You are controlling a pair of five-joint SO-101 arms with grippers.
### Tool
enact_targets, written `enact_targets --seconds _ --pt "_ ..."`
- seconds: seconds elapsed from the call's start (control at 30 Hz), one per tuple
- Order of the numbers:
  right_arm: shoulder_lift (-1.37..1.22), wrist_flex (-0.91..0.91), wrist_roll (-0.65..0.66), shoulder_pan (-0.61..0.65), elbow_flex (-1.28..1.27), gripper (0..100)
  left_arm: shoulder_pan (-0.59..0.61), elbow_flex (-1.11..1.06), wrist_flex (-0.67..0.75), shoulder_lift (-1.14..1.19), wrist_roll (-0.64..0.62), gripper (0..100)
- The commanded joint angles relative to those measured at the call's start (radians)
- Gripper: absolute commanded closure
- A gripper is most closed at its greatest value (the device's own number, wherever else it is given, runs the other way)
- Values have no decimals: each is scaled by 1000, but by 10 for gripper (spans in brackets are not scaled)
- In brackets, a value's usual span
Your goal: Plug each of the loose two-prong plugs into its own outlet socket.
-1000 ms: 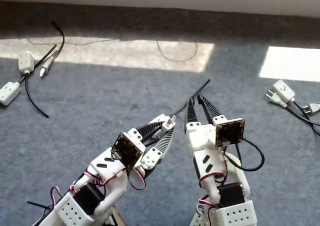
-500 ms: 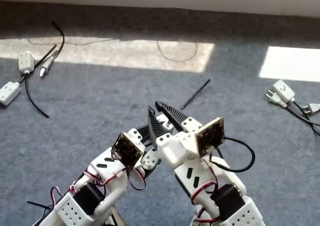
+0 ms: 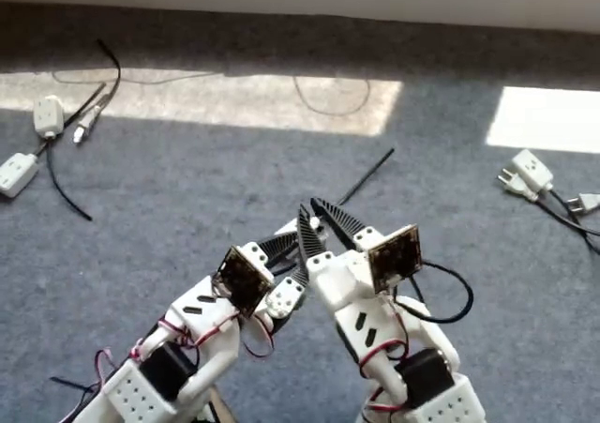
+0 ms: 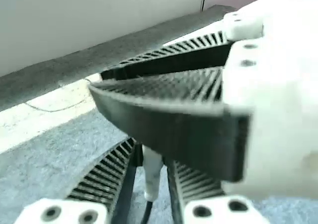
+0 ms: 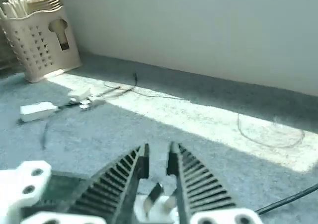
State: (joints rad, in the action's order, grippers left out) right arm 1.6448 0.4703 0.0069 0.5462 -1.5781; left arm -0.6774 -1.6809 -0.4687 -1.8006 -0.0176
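Both arms are bunched up in the middle of the grey carpet (image 3: pixel 187 207), wrists almost touching. The left gripper (image 4: pixel 149 157) is clamped on a white two-prong plug (image 4: pixel 151 177), which sits between its black ribbed fingers. The right gripper (image 3: pixel 307 205) crosses just over the front of it, fingers a narrow gap apart and holding nothing. In the right wrist view that plug's metal prongs poke up just past the gap. The plug's black cord (image 3: pixel 370 172) runs back from the fingers towards the left arm.

Far off on the left side, half in a sun patch, lie a white outlet socket (image 3: pixel 47 115), a second socket block (image 3: pixel 17 173) nearer the arms, and a loose small plug (image 3: pixel 82 130) just beside the first one. Black cables are tangled across them.

Well apart on the right side sits another white socket (image 3: pixel 532 168) with a pale plug (image 3: pixel 513 185) touching it. A further plug (image 3: pixel 584 201) is near the edge on a dark cable.

A thin wire loop (image 3: pixel 328 99) lies by the wall, and a beige utensil basket (image 5: pixel 39 35) stands in the corner
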Motion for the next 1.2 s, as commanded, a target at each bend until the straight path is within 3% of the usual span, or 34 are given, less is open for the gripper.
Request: enact_targets --seconds 0.0,0.37,0.5,0.83,1.17 --pt "-7 -110 78 -116 -156 918 12 -13 11 -16 -9 993" --pt "-8 -124 98 -145 -217 918 13 -13 9 -16 -9 993" --pt "-10 -67 178 -145 -219 918 13 -13 9 -16 -9 993" --pt "-10 62 186 -145 -219 918 21 -4 11 -19 -9 993" --pt "-76 12 186 -202 -219 918 22 85 9 -21 -11 994"
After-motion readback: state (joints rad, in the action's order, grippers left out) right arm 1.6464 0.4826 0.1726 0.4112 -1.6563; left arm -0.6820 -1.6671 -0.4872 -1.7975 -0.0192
